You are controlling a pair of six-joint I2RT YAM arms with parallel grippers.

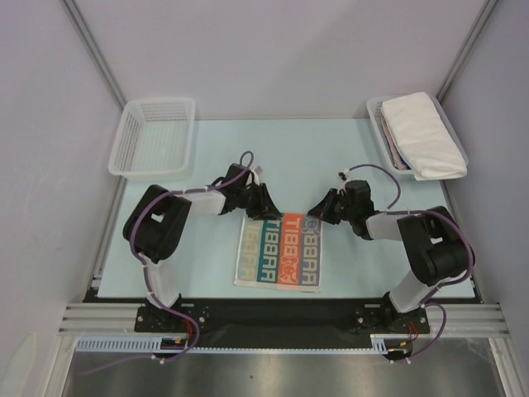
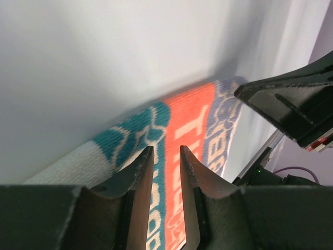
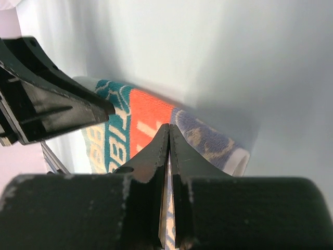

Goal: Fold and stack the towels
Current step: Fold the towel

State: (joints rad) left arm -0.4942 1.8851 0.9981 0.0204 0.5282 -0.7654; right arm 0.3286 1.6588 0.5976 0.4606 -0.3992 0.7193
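One lettered towel (image 1: 279, 251) lies flat on the table (image 1: 347, 149) in the top view, and everything else is placed from it. It looks close to square, so I cannot name a long axis; its coloured stripes run from its far edge to its near edge. The left gripper (image 1: 263, 207) sits at its far edge by the teal stripe and the right gripper (image 1: 318, 213) at its far-right corner, so neither arm is clearly nearer, and the cloth stretches away from both towards the arm bases. There are two baskets: the left basket (image 1: 153, 136), well off beyond the towel's far-left corner, shows nothing in it. The right basket (image 1: 378, 112), beyond the far-right corner, carries one folded white towel (image 1: 421, 132) with a pinkish cloth (image 1: 397, 155) edging out beneath; how many lie under it is hidden. In the left wrist view, the left gripper (image 2: 166, 151) has its fingers parted, nothing between them, with the towel's teal and orange stripes just beyond the tips. In the right wrist view, the right gripper (image 3: 169, 127) has its fingers pressed together with no cloth showing between them, its tips over the towel's blue-grey stripe near the rolled edge. A fold would probably carry this far edge towards the bases.
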